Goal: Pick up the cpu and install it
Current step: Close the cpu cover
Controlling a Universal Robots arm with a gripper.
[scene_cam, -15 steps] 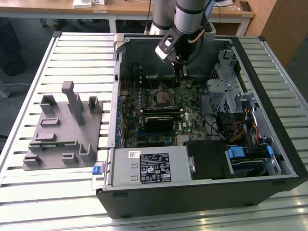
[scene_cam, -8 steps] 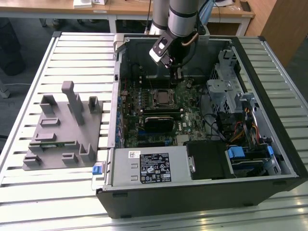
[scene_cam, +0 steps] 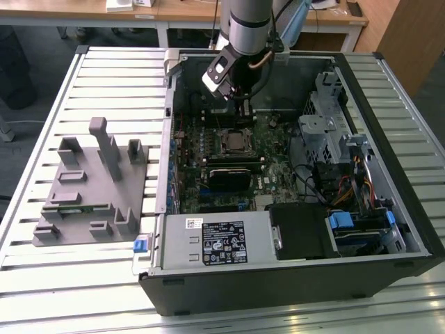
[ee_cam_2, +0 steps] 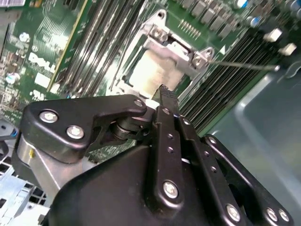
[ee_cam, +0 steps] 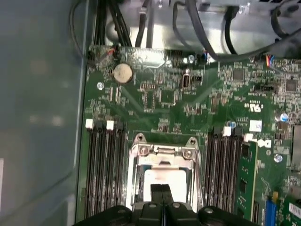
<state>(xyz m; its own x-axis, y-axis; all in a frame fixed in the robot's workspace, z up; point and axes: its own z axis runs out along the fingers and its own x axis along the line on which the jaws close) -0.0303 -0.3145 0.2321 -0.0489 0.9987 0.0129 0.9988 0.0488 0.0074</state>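
- The gripper (ee_cam: 162, 189), fingers pressed together and gripping nothing, hovers tip-down just over the cpu (ee_cam: 164, 175), seemingly placed to check or press it.
- The cpu lies flat inside the metal socket frame (ee_cam: 162, 150) on the motherboard (ee_cam: 160, 96), apparently already seated.
- Memory slots (ee_cam: 103, 165) flank the socket closely, and a thin socket lever (ee_cam_2: 244, 66) juts beside it.
- The grey fixture (scene_cam: 90, 188) sits on the slatted tabletop (scene_cam: 69, 278), just beside the open computer case (scene_cam: 278, 292).

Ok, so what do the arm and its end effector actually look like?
The arm is a silver-grey cylinder with a darker band, a pale boxy module at its wrist and a dark cable looping beside it. The end effector is matt black, built of hinged link bars fastened with silver screws.
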